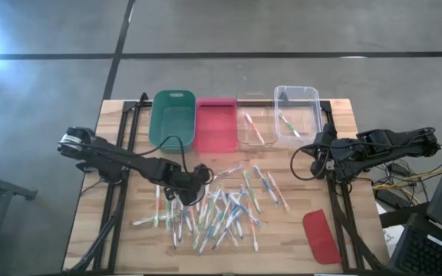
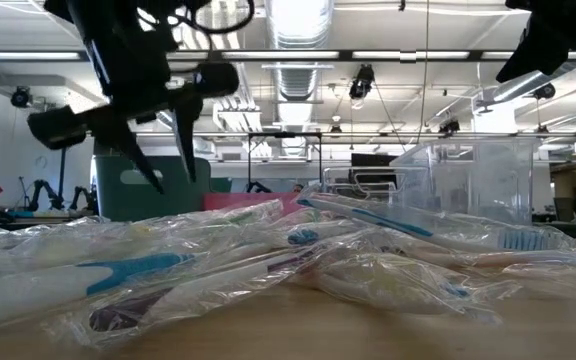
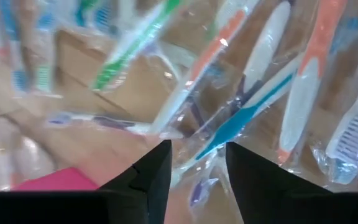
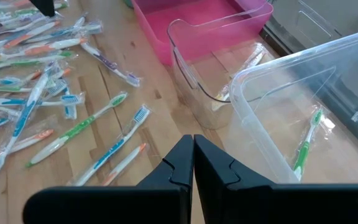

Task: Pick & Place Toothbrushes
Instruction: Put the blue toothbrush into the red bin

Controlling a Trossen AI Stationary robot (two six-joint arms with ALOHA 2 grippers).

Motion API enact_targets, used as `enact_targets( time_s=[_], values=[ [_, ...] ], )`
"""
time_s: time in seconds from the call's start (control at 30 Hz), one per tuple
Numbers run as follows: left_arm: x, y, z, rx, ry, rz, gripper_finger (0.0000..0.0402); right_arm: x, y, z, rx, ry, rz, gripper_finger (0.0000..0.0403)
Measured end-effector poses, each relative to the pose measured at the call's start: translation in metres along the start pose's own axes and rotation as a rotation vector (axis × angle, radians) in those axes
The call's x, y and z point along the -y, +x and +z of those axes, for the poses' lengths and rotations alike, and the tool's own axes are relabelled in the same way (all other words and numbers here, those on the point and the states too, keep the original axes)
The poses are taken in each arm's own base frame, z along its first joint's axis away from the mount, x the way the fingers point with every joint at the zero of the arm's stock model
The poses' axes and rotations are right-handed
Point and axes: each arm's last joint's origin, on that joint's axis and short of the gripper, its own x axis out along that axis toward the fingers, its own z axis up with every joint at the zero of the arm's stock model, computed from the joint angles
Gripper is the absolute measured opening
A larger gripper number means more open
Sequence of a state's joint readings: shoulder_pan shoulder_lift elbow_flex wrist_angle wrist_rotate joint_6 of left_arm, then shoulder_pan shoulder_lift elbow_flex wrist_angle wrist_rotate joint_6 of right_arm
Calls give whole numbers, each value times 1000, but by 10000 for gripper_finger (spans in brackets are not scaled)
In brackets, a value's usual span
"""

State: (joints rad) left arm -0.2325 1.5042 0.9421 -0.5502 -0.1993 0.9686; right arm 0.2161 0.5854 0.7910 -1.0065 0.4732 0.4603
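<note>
- Four bins sit in a row at the table's far edge: green bin [image 1: 173, 117], pink bin [image 1: 216, 123], then two clear ones, a smaller clear bin [image 1: 255, 126] and a taller clear bin [image 1: 297, 113] nearest the right arm.
- Flat red lid [image 1: 321, 235] lies alone near the front right corner, well apart from the pile.
- Toothbrushes [image 1: 219, 207] are scattered mid-table in crinkled clear wrappers, overlapping, long axes fanned every way; many run diagonally front-left to back-right.
- One orange-accent brush [image 1: 253, 128] lies diagonally in the smaller clear bin; one green brush [image 1: 288, 123] lies diagonally in the taller bin.
- Left gripper [image 3: 196, 163] hangs over the left side of the pile, jaws parted with a gap, holding nothing; a blue-handled brush [image 3: 244, 116] lies diagonally just beyond the tips.
- Right gripper [image 4: 193, 155] is parked at the right table edge beside the taller clear bin, jaws pressed together, empty.
- Low view: wrappers in the foreground block most of the table; bins are only partly visible behind them.
- Left wrist view is motion-smeared, so brush heads are hard to sort out.
- Exact brush count can't be told; the layers hide each other.
</note>
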Motion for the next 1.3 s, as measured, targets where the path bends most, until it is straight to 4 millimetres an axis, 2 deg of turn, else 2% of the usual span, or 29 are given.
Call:
enact_targets(
  time_s=[0.23,0.63,0.83,1.3],
  values=[
    [7,27,2,-57,29,-84,149,0,0,0,0,0,0,8],
    [13,48,4,-94,78,-142,149,0,0,0,0,0,0,8],
    [14,49,5,-101,97,-140,142,0,0,0,0,0,0,8],
    [4,38,10,-100,97,-92,69,0,0,0,1,0,0,8]
  ],
)
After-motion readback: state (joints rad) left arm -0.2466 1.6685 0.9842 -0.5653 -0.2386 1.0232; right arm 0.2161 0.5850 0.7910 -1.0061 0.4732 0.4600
